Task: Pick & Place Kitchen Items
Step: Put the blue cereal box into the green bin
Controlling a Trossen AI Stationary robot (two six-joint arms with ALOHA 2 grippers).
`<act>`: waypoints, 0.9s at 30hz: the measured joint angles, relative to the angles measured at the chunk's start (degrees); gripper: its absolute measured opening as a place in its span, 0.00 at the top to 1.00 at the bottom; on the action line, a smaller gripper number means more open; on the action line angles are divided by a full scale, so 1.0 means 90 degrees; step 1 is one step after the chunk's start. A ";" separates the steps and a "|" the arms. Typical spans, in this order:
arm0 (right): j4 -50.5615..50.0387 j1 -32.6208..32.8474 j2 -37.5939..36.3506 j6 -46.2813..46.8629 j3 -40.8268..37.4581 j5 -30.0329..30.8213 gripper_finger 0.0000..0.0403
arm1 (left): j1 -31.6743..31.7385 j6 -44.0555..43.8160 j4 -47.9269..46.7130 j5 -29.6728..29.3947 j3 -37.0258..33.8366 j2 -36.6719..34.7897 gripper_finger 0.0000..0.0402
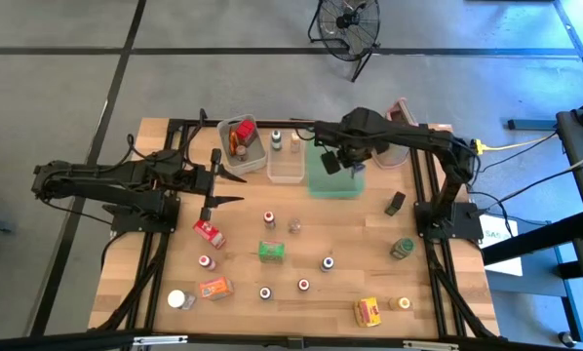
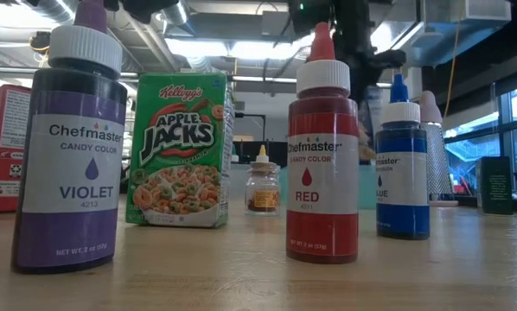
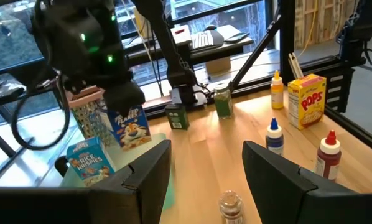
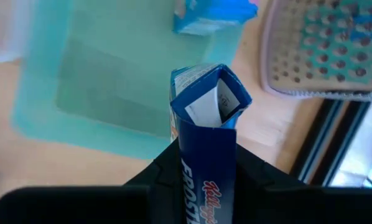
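Blue cereal box (image 4: pixel 204 124), frame centre in the right wrist view, is clenched in your right claw (image 4: pixel 201 168) above the green tray (image 4: pixel 99 81). Thin card, light, crushable: hold the flat sides gently. Left claw (image 3: pixel 201 168) hangs released, empty.

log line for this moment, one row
right gripper: shut on blue cereal box, above green tray | left gripper: open, empty, over table
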 joint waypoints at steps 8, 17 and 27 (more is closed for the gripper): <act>0.0841 -0.0196 -0.0005 0.0085 -0.0504 0.0091 0.79 | 0.0000 -0.0042 -0.0041 -0.0001 0.0000 -0.0002 0.52; 0.1118 -0.0402 -0.0007 0.0488 -0.0882 0.0041 0.79 | 0.0000 -0.0089 -0.0108 -0.0002 0.0000 0.0000 0.52; 0.2232 -0.0602 -0.0005 0.0270 -0.1586 -0.0187 0.79 | 0.0001 -0.0093 -0.0151 0.0000 0.0000 0.0000 0.52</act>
